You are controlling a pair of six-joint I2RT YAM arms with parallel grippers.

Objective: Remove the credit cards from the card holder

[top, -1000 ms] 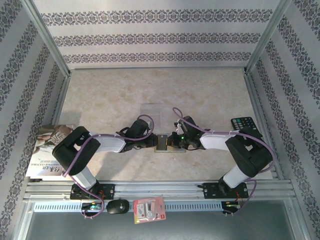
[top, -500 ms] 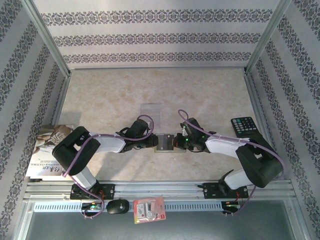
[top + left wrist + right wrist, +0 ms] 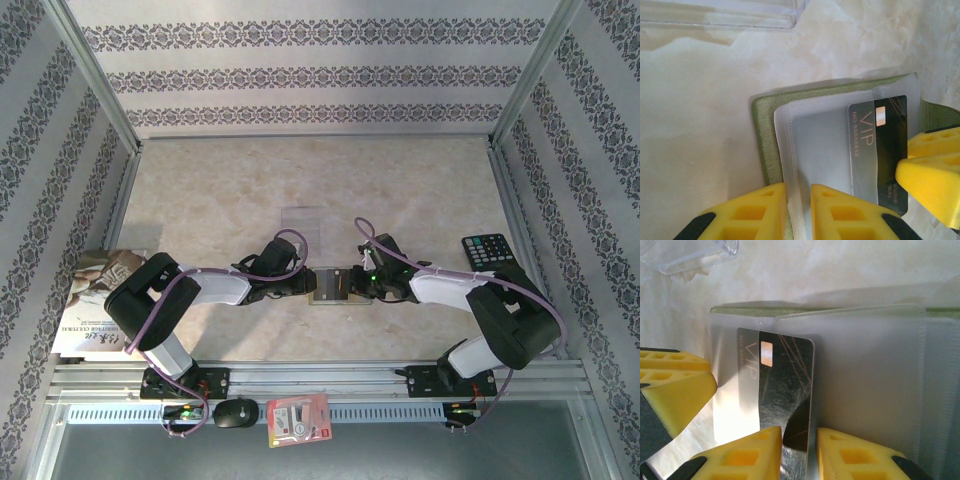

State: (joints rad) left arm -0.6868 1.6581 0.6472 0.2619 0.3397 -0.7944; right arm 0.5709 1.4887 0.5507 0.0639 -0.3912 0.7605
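The olive-green card holder lies open on the table between both grippers, its clear pocket facing up. A blackish credit card marked VIP sticks partway out of that pocket. My left gripper is slightly open over the holder's pocket seam. My right gripper stands slightly open, the card's edge between its yellow fingers. A clear plastic box lies flat on the table beyond the holder.
A black calculator rests at the right. A book lies at the left edge. A red-and-white packet and a black oval object sit on the near rail. Metal frame posts bound the table.
The right gripper was shut and has now parted its jaws; its arm shifted a little to the right. The left arm and holder stayed put.
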